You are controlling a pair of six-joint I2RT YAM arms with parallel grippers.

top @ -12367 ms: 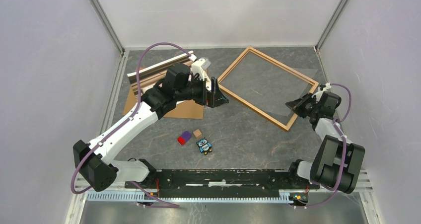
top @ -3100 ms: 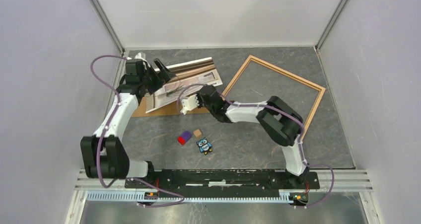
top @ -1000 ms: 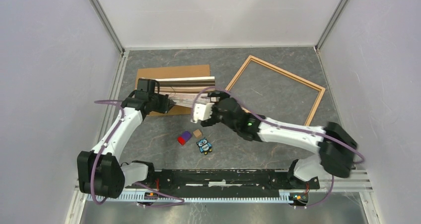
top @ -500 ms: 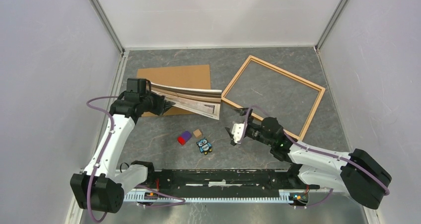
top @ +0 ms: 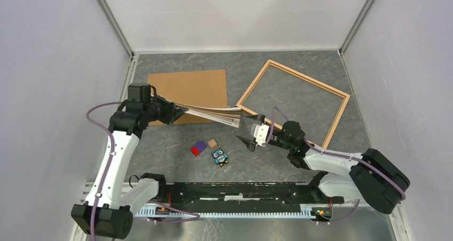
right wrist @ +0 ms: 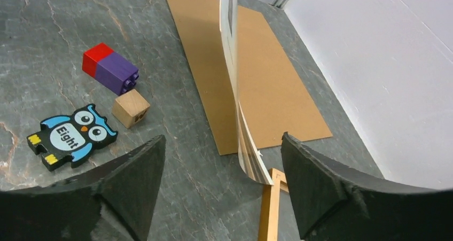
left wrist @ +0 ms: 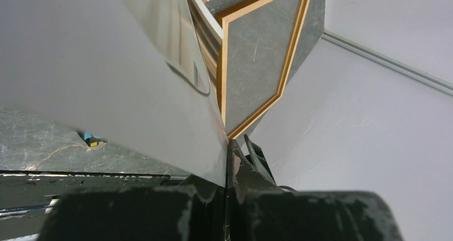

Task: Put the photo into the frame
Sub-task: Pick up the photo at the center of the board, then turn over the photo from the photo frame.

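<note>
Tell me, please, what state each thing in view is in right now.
photo, lifted and bowed, pinched at its left end
frame, flat on the table, photo not in it
backing board, flat on the table
left tool, shut on the photo
right tool, open, empty, by the photo's free end
owl piece, flat, face up

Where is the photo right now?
In the top view the photo is left of centre, pinched at one end by the left gripper above the cardboard edge. Its free end nears the frame corner, beside the open right gripper.
</note>
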